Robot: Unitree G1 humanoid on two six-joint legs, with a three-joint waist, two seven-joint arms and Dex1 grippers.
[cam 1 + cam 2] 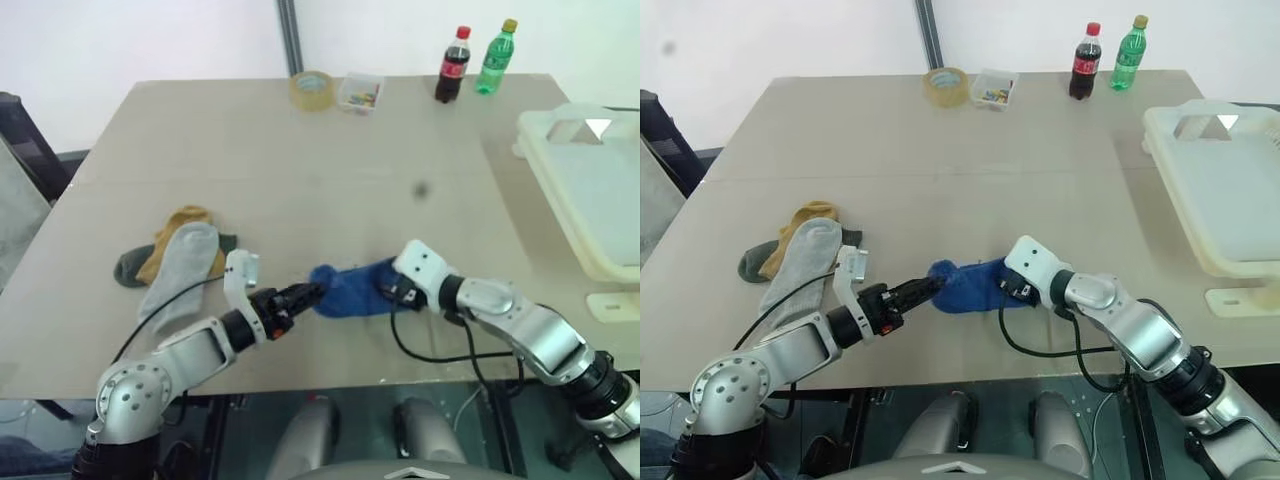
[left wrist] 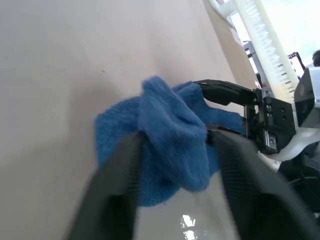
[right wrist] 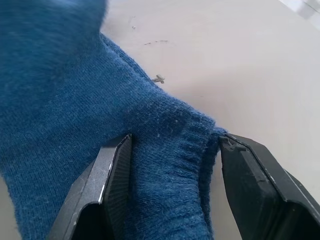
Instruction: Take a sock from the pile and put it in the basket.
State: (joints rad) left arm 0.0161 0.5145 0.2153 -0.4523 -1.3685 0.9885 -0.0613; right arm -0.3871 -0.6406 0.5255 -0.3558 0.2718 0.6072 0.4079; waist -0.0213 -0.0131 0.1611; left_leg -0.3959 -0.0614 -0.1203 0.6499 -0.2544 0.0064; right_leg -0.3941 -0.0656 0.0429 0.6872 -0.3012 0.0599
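Handover in progress mid-table: medium blue knit sock (image 1: 350,288) lies bunched on the beige tabletop (image 1: 300,160), between both arms. Left gripper (image 1: 312,292) has its black fingers spread wide around one end of the sock, not pinching. Right gripper (image 1: 390,291) straddles the ribbed cuff end, fingers (image 3: 112,175) apart on either side of the fabric, not clamped yet.

To do this step well, likely: right should close fully on the cuff before lifting, and left should back straight out so it doesn't snag the knit.

The rest of the pile (image 1: 175,255), with light grey, mustard and dark socks, sits near the left arm, apart from the blue one. Large cream-white plastic basket (image 1: 590,190) sits at the table's right edge, well apart from the sock.

Open tabletop lies between sock and basket. Cola bottle (image 1: 453,65), green bottle (image 1: 496,57), tape roll (image 1: 312,89) and small clear box (image 1: 360,92) line the far edge, out of the path. The sock lies close to the near table edge.
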